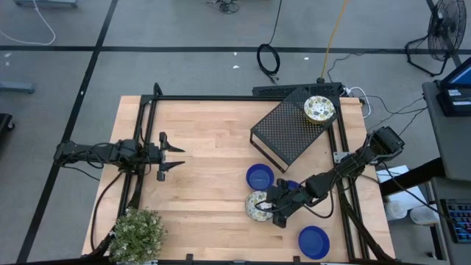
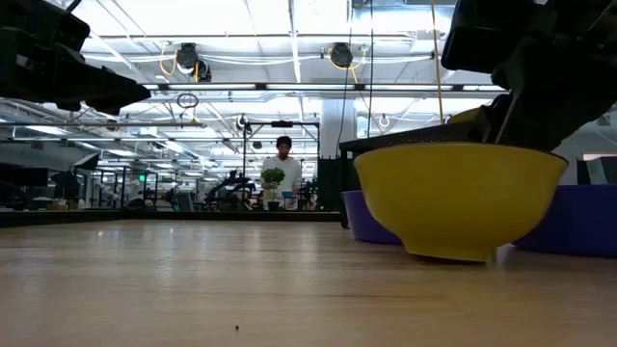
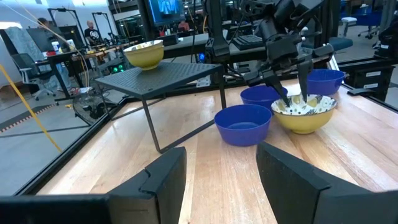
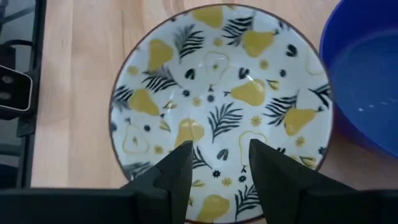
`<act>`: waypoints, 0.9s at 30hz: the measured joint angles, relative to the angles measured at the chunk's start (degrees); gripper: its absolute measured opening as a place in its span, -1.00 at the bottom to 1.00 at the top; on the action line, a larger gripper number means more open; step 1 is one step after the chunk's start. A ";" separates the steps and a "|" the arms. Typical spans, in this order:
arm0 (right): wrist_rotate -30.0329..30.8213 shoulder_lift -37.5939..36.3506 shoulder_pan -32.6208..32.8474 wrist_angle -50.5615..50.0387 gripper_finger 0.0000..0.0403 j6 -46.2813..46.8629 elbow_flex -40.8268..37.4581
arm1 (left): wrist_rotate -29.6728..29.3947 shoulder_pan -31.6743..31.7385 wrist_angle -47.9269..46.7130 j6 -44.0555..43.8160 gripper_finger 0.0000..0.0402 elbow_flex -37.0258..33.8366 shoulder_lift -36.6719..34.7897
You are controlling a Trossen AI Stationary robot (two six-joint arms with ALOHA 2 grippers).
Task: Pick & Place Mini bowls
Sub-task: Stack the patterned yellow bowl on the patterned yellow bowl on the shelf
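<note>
Yellow on the outside, white with pears and leaves on the inside, the patterned bowl (image 1: 257, 207) sits on the wooden table (image 1: 199, 162) near its front edge, and the right gripper (image 4: 217, 163) hangs directly over it. Its jaws are apart, with nothing between them, and in the right wrist view the two tips frame the part of the bowl's inside nearest the camera.

To do this grasp well, I would judge that one finger should go inside the rim and the other outside, so the jaws pinch the wall and do not press on the bowl's floor. A blue bowl (image 4: 367, 74) stands just beside the patterned one (so the outer finger has little room on that side), and coming down on the side away from it looks safer. A slow, level descent should keep the bowl from skating on the wood.

The left gripper (image 1: 171, 157) waits well apart on the left side of the table, its jaws apart too.

By count, the high view shows two patterned bowls: the one under the gripper and a second (image 1: 319, 109) resting on top of the black perforated box (image 1: 287, 132). Three blue bowls appear: one (image 1: 260, 177) near the box, one (image 1: 313, 241) near the front edge, and the one partly hidden under the right arm. That makes five in sight; a sixth is not visible.
</note>
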 joint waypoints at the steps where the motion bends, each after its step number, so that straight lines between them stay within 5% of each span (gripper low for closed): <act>1: 0.02 -0.15 0.00 0.00 -0.29 -0.16 0.00 | 0.00 -0.02 0.02 -0.02 -0.01 0.00 0.02; 15: 6.15 -6.35 -1.25 -3.98 -0.29 0.82 0.00 | 0.00 -0.01 0.03 0.00 -0.01 -0.02 0.02; 27: 4.53 -5.99 -2.33 -9.70 -0.29 5.86 0.00 | 0.00 -0.02 0.04 0.00 -0.01 -0.01 0.01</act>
